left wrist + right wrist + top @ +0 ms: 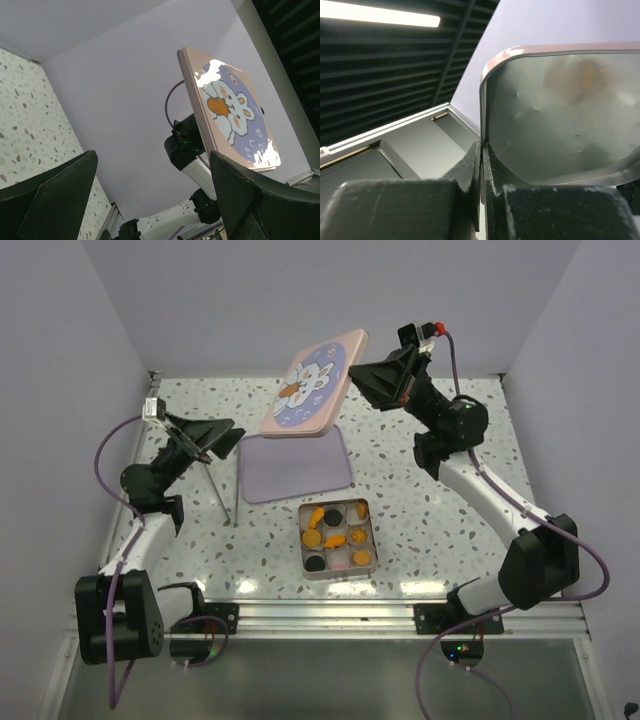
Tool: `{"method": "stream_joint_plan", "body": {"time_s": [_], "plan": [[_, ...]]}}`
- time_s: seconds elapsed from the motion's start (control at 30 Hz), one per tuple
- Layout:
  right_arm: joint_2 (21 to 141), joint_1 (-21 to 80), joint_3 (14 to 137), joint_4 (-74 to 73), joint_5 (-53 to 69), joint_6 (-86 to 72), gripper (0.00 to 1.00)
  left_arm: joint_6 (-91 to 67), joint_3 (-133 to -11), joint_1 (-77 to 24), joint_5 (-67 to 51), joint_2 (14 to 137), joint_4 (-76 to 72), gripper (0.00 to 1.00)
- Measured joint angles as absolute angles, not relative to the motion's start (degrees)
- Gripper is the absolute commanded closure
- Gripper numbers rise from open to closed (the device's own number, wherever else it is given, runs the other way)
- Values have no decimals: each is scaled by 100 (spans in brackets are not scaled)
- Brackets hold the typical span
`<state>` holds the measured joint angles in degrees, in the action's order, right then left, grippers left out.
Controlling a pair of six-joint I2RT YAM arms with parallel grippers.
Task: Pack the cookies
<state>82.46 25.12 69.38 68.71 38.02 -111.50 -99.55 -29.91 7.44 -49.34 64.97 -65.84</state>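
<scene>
Several cookies (328, 528), mostly orange with a few black, lie in white paper cups inside an open square tin (304, 558) near the table's front middle. My right gripper (358, 373) is shut on the right rim of the pink rabbit lid (312, 385) and holds it tilted in the air above the table's back; in the right wrist view the pads (474, 162) pinch the rim, with the lid's grey underside (555, 110) showing. My left gripper (228, 435) is open and empty at the left, raised, facing the lid (231, 107).
A lilac mat (295, 466) lies flat under the raised lid, behind the tin. Two thin metal rods lie on the table by the left gripper. Purple walls enclose the back and sides. An aluminium rail (330, 612) runs along the near edge.
</scene>
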Motion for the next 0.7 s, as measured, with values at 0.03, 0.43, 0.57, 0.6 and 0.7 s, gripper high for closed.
{"method": "stream_joint_plan", "body": {"time_s": [0.03, 0.43, 0.57, 0.6, 0.7], "plan": [[8324, 2512, 6938, 6984, 3719, -11205, 100, -10071, -2991, 738, -4932, 6488, -6751, 0], [8877, 2633, 6941, 7255, 3542, -11402, 100, -10331, -3470, -102, -4748, 6657, -7282, 0], [8890, 2705, 6954, 7266, 3544, -11406, 100, -10287, -3771, -410, -4676, 6901, -7277, 0], [8890, 2720, 6965, 7277, 3546, -11406, 100, -10285, -3817, -445, -4659, 6954, -7279, 3], [8890, 2768, 6984, 7319, 3546, -11408, 100, -10298, -3916, -491, -4595, 7089, -7284, 13]]}}
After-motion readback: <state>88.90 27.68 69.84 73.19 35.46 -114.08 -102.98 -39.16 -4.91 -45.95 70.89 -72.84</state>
